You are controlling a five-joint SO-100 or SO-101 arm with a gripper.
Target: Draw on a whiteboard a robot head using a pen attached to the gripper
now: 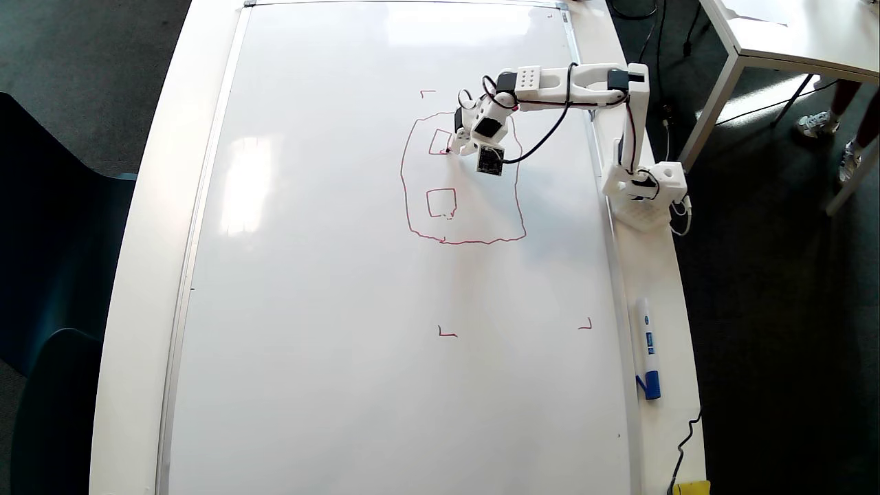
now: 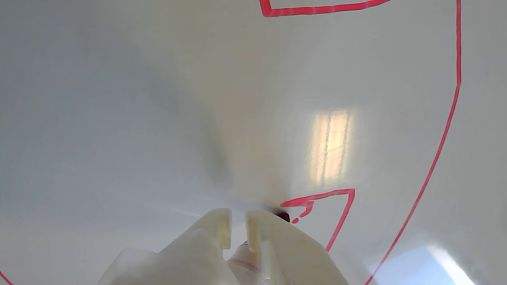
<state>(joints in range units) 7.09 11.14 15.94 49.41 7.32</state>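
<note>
The whiteboard [image 1: 344, 309] lies flat and fills most of the overhead view. The robot head [image 1: 474, 241] is a wobbly red rounded-square outline with two small rectangles showing inside it. My gripper [image 1: 456, 143] hangs over the upper small rectangle, inside the outline. It is shut on the pen, whose tip [image 1: 449, 150] touches the board at that rectangle's lower right corner. In the wrist view the gripper [image 2: 237, 227] enters from the bottom. The pen's dark red tip [image 2: 283, 216] rests on the whiteboard [image 2: 119, 118] beside a red rectangle corner. The outline [image 2: 443, 134] curves down the right.
A white marker with blue cap [image 1: 647, 347] lies on the table strip right of the board. The arm's base [image 1: 646, 192] stands on that strip. A white table with legs [image 1: 790, 34] and a person's feet [image 1: 818, 124] are at top right. Red corner marks [image 1: 447, 333] lie below the drawing.
</note>
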